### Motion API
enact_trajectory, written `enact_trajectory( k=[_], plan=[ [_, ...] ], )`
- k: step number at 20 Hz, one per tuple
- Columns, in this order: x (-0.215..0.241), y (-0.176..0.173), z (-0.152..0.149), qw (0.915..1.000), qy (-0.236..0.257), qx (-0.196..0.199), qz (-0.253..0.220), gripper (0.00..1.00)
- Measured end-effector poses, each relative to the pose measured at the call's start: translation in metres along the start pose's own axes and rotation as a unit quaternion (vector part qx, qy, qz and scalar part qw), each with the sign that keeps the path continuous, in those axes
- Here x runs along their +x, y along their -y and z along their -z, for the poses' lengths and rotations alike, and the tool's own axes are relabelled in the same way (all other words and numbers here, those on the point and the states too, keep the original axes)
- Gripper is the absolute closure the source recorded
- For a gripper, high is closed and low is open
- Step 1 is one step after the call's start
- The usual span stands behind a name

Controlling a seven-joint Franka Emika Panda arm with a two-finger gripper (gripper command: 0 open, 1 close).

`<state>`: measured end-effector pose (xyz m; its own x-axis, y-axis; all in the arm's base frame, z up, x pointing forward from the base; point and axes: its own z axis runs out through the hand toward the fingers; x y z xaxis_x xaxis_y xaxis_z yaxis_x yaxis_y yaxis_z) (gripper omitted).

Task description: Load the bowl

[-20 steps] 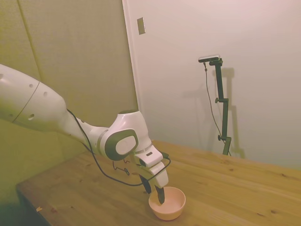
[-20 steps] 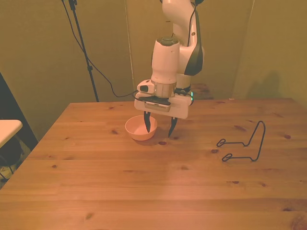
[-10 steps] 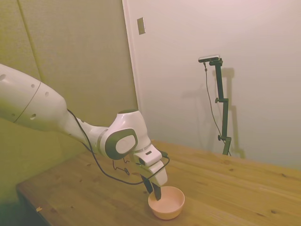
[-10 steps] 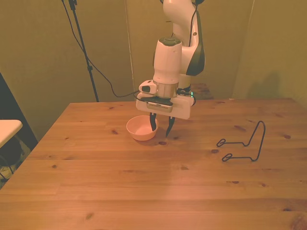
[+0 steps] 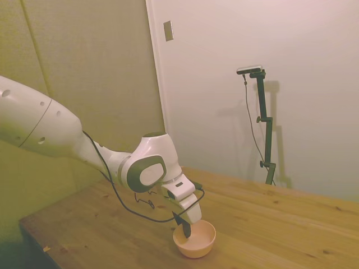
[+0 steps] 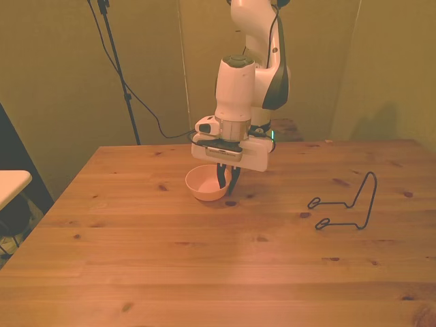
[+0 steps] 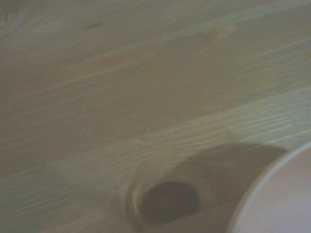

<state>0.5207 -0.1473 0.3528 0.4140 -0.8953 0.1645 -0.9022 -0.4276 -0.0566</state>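
You see the wire stand [image 6: 345, 202] nearest, on the table [image 6: 204, 259] at the front view's right, well apart. Farther back, the bowl [image 6: 206, 182] sits upright, gripper [image 6: 226, 182] fingers clamped on its rim.

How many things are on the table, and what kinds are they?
Pink bowl: 1
Black wire rack: 1
Robot gripper, pinching the bowl's rim: 1
Total: 3
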Motion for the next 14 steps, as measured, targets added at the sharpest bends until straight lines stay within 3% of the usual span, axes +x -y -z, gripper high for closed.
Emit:
enact_trajectory(
  k=[7, 14],
  plan=[
    [0.003, 0.007, 0.010, 0.9999, 0.000, 0.014, -0.003, 1.00],
    [-0.017, 0.030, 0.039, 0.9948, 0.059, 0.082, 0.013, 1.00]
  ],
)
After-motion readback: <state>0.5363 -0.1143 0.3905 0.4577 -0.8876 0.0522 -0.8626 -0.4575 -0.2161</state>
